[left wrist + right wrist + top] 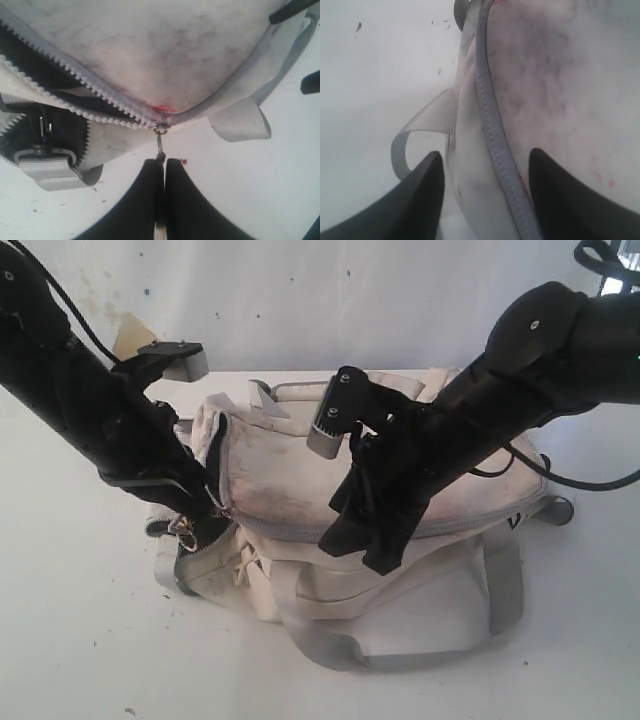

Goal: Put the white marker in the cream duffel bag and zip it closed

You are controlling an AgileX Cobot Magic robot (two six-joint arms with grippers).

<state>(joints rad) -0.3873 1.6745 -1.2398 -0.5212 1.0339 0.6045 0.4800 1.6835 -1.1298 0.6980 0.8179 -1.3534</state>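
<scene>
The cream duffel bag (290, 475) lies on the white table, its stained top panel facing up. Its grey zipper (65, 67) gapes open at the left end over dark lining and is closed along the rest (490, 115). My left gripper (164, 162) is shut on the metal zipper pull (160, 142), at the bag's left end (205, 505). My right gripper (485, 162) straddles the bag's front top edge, its jaws wide with the zipper seam and fabric filling the space between them; in the exterior view it is pressed there (365, 540). The white marker is hidden.
Grey webbing straps (400, 645) spill from the bag toward the table's front. A strap loop (405, 145) stands beside the right fingers. A strap and buckle (47, 160) hang at the bag's open end. White table (80, 640) surrounds the bag.
</scene>
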